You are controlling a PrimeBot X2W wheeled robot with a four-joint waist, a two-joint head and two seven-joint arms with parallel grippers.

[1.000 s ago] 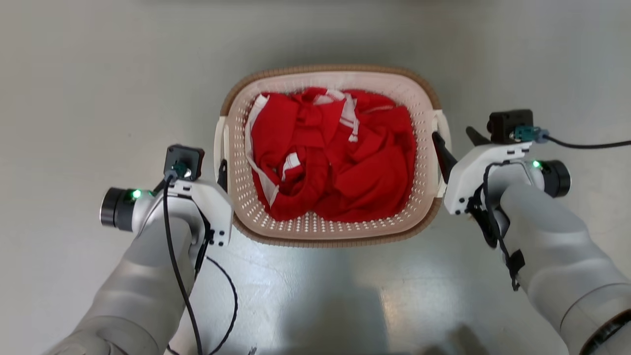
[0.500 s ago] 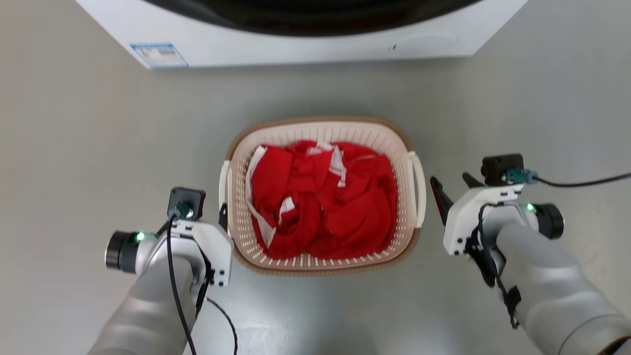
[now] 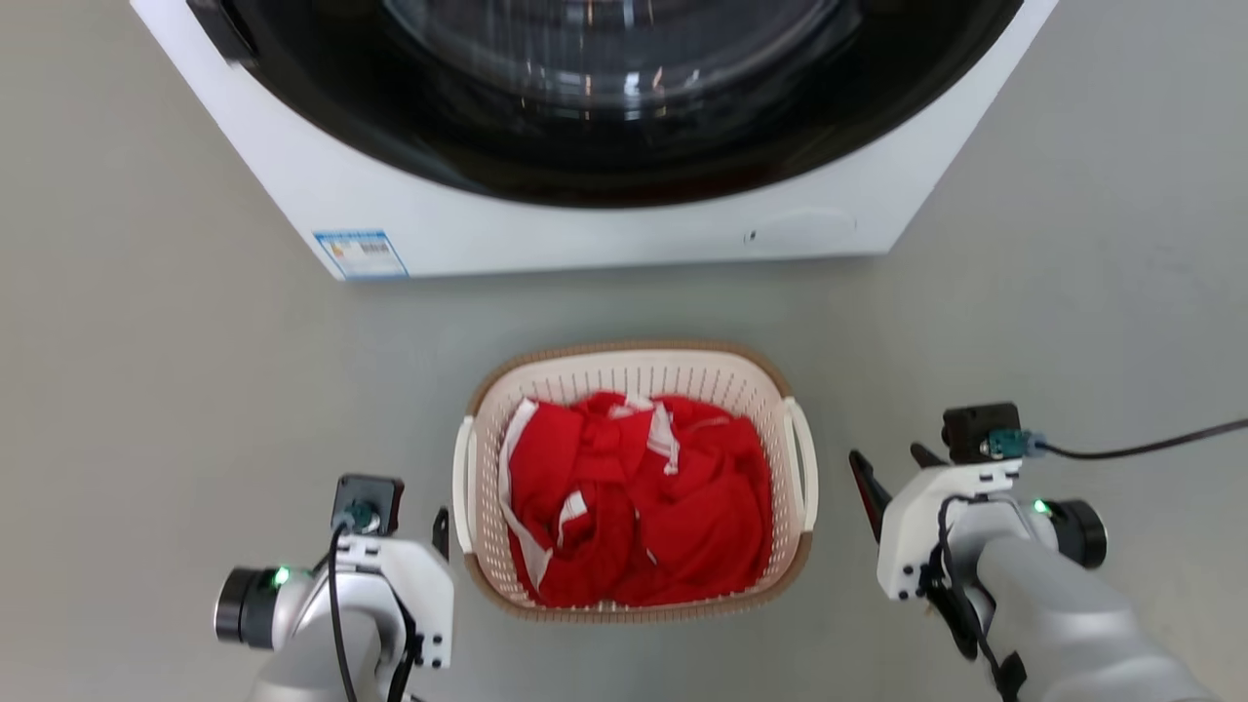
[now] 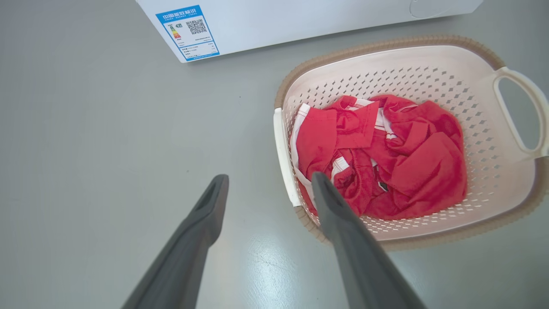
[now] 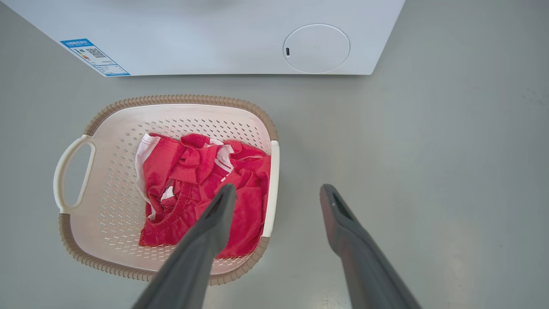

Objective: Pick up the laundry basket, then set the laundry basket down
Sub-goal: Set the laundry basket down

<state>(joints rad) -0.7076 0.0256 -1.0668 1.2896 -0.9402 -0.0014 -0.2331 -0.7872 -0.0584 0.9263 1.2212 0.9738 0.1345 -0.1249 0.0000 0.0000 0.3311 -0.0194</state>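
The laundry basket [image 3: 634, 375] stands on the grey floor, cream and perforated with a brown rim and white side handles, and a crumpled red garment [image 3: 634, 497] lies in it. My left gripper [image 3: 419, 522] hangs just off the basket's left handle, open and empty. My right gripper [image 3: 887, 454] is open a short gap off the right handle. In the left wrist view the basket [image 4: 429, 73] lies right of my left gripper [image 4: 270, 179], whose right finger overlaps the near rim. In the right wrist view the basket [image 5: 111, 171] lies left of my right gripper [image 5: 279, 189].
A white washing machine [image 3: 604, 234] with a dark round door stands on the floor just beyond the basket, a strip of floor between them. A black cable [image 3: 1150, 447] runs off to the right from my right wrist. Grey floor lies on both sides.
The head camera has drawn up and back, so the washing machine has come into view and the basket looks smaller. Both grippers, open throughout, have come away from the basket's handles.
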